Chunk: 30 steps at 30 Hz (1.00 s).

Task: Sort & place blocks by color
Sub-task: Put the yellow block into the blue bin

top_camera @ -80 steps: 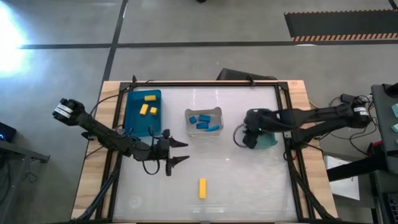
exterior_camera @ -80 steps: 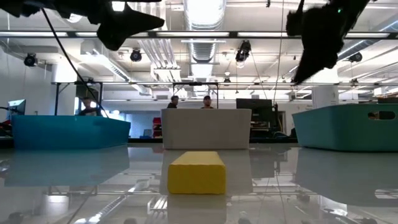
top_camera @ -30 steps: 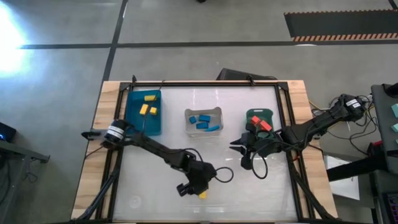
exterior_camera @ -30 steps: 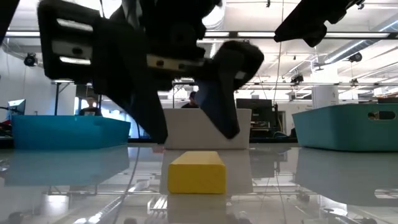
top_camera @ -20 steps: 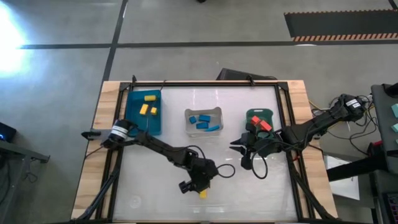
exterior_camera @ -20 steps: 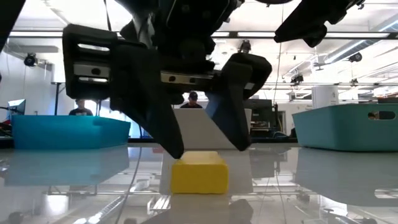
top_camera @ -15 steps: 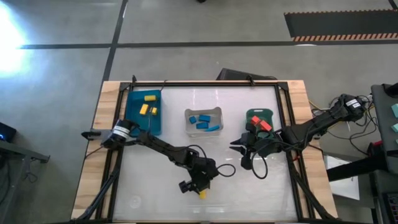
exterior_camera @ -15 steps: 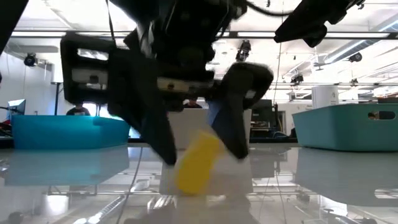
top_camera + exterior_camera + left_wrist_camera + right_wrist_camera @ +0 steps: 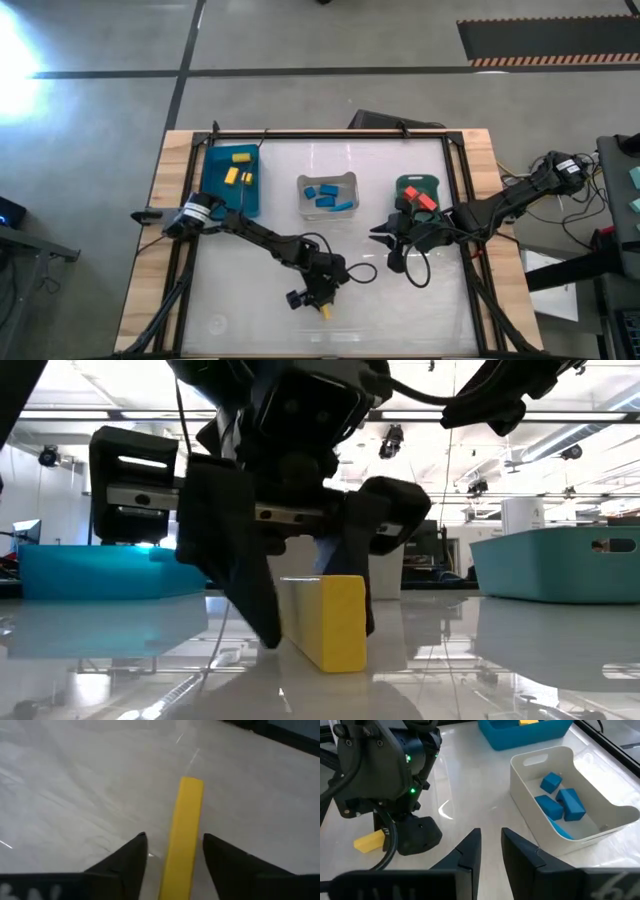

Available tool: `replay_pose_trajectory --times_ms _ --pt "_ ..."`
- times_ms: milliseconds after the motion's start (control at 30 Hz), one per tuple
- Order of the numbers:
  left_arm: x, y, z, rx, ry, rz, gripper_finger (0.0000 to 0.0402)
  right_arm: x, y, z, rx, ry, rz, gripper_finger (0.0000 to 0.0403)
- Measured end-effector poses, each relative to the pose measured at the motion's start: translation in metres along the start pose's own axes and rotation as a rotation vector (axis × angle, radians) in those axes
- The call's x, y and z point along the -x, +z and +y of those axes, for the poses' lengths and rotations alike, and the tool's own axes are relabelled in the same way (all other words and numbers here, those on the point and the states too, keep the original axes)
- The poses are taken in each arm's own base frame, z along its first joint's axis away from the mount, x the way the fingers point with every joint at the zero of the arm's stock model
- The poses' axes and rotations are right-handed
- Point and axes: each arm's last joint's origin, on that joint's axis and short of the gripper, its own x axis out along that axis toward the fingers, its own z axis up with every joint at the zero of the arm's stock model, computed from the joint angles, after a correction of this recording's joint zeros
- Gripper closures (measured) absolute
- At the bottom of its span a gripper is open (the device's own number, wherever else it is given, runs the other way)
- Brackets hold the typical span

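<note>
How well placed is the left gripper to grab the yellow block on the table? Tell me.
Probably well placed, yes. The left gripper is down at the yellow block, one finger on either side with visible gaps, and nothing else on the table stands close enough to block it.

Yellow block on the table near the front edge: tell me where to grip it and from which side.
Grip the yellow block across its two long broad sides, near mid-length, coming down from above. It stands on its long narrow edge, and the left gripper already straddles it, one finger along each long side, jaws open. The right gripper waits near the green bin.
</note>
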Motion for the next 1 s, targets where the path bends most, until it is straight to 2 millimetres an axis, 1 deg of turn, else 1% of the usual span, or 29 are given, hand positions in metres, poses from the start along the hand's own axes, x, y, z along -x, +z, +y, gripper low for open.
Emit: replay_pose_trajectory --times_ms 100,267,433,533,667,833,933,1000 --pt "0.000 0.000 0.000 0.017 0.002 -0.003 0.0267 0.000 0.000 0.000 0.002 0.000 0.000 0.0337" --pt "0.002 0.000 -0.001 0.095 -0.003 0.007 0.0361 -0.001 -0.001 0.000 0.022 -0.006 -0.009 0.0337" --pt "0.011 0.006 -0.004 0.183 0.073 0.052 0.0362 -0.009 -0.001 0.003 0.091 -0.022 -0.052 0.0337" --pt "0.023 0.006 -0.010 0.220 0.139 0.102 0.0362 -0.015 0.000 0.007 0.144 -0.016 -0.072 0.0337" --pt "0.049 0.005 -0.023 0.244 0.262 0.217 0.0362 -0.017 0.001 0.008 0.176 -0.014 -0.080 0.0337" --pt "0.097 -0.003 -0.045 0.293 0.452 0.309 0.0362 -0.016 0.001 0.008 0.185 -0.014 -0.082 0.0337" --pt "0.131 -0.017 -0.059 0.391 0.665 0.353 0.0360 -0.016 0.002 0.008 0.192 -0.012 -0.093 0.0337" --pt "0.156 -0.031 -0.068 0.506 0.890 0.377 0.0351 -0.016 0.002 0.008 0.193 -0.011 -0.095 0.0337"
